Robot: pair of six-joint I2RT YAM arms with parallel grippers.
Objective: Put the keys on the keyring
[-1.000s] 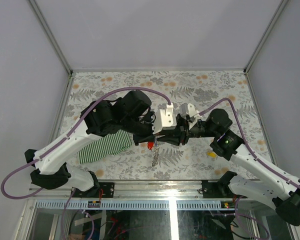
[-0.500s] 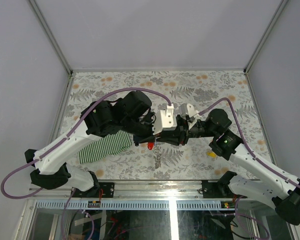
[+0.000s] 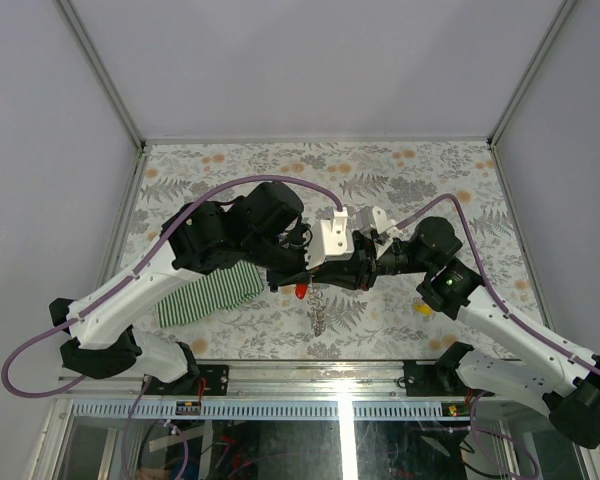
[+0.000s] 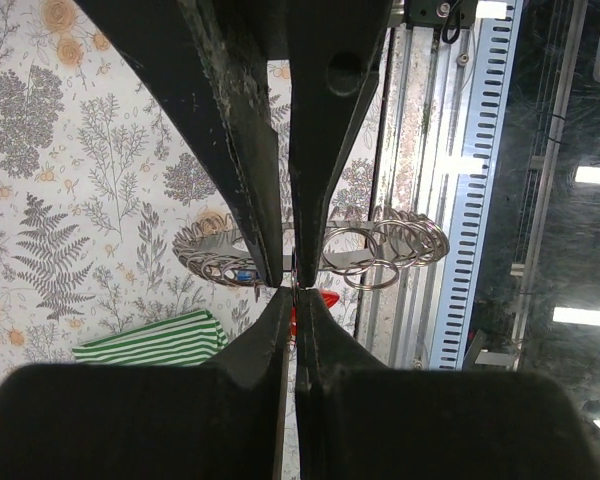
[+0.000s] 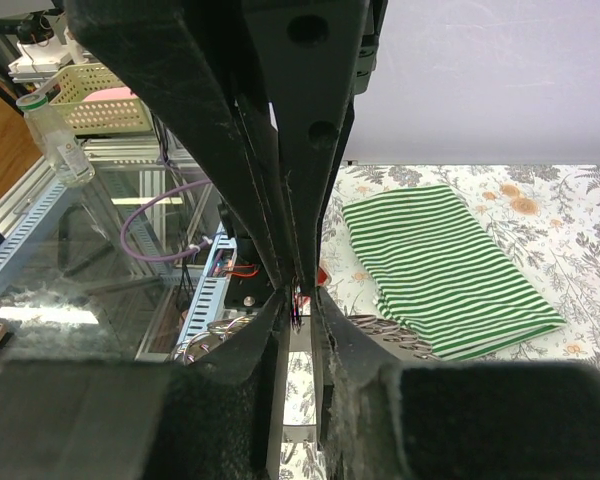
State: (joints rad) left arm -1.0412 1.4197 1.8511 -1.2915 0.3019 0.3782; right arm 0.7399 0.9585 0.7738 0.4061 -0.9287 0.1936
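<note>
Two changes register over the last second. First, the right gripper has drawn its jaws in to a narrow slit; whether anything sits between them cannot be told. Second, its wrist has edged closer to the left gripper, and the hanging tail of the keyring has shifted slightly. The left claw is pressed fully together, apparently pinching the keyring's wire, and holds it above the table. Judgement: the right claw is closing for a hold at the ring, so threading is under way, not finished. A yellow key lies well apart on the table.

Materials:
- The keyring is thin silvery wire in overlapping coils, limp and chain-like.
- A red key, glossy plastic, hangs just beside the fingertips.
- The striped cloth is soft, folded, green and white.
</note>
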